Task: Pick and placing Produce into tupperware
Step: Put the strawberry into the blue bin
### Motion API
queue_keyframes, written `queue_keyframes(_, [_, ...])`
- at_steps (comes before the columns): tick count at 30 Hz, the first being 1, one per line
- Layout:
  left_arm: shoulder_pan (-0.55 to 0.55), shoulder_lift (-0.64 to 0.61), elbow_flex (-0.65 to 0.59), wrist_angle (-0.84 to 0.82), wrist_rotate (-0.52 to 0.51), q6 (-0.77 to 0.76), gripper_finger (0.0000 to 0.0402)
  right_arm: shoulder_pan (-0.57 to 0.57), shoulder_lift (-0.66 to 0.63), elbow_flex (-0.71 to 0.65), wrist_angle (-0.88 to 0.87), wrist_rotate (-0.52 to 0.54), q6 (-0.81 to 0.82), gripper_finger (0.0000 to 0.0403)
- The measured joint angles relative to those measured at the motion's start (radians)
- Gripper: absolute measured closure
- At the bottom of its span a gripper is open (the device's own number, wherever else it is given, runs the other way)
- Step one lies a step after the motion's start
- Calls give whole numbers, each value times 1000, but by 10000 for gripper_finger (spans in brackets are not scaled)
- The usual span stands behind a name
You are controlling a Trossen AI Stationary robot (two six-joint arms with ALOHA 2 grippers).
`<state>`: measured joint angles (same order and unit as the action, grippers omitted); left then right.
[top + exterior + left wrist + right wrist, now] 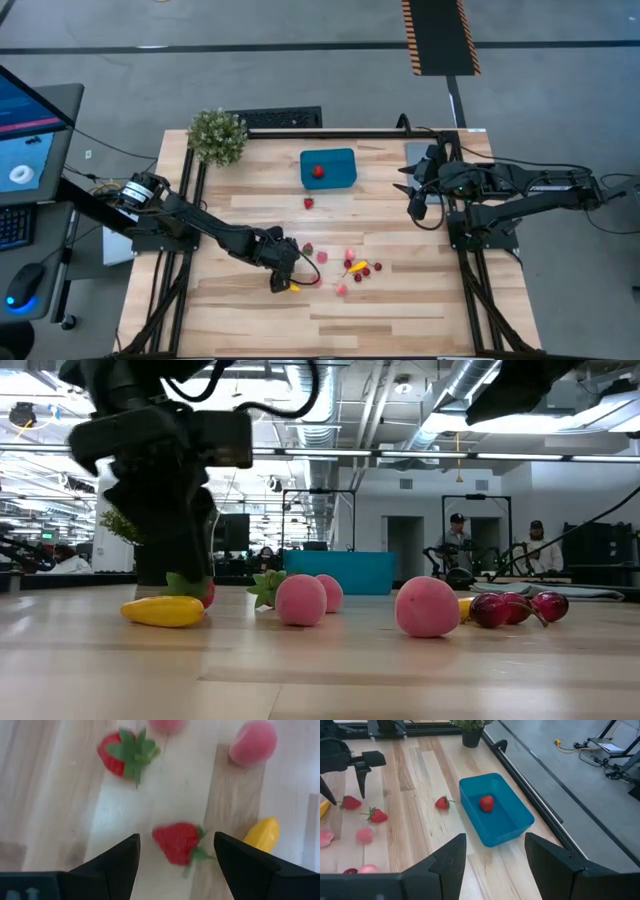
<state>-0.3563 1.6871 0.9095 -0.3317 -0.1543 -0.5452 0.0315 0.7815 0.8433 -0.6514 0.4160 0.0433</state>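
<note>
High view: a light wooden desk [400, 310] seen from above. The left gripper [283, 279] hangs low over the desk's front middle, beside a yellow piece [293, 287]. Small red and pink produce [352, 268] lies scattered just to its right. The teal tupperware [329, 168] sits near the back, one red fruit [318, 171] inside, a strawberry [309, 203] just in front of it. The right gripper [418, 200] waits at the right edge. A potted plant [217, 136] stands at the back left corner.

Low view: pink pieces [301, 600] and dark cherries [510, 608] rest on the desk before the tupperware.

Left wrist view: the jaws are spread wide, a strawberry [177, 842] lying between them, untouched.

Right wrist view: the right jaws are spread, empty, above the desk near the tupperware.
</note>
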Motion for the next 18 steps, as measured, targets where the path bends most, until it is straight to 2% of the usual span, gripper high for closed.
queue_keyframes(18, [-15, 0, -11, 30, -29, 13, 157, 0, 0, 0, 0, 0, 0, 178])
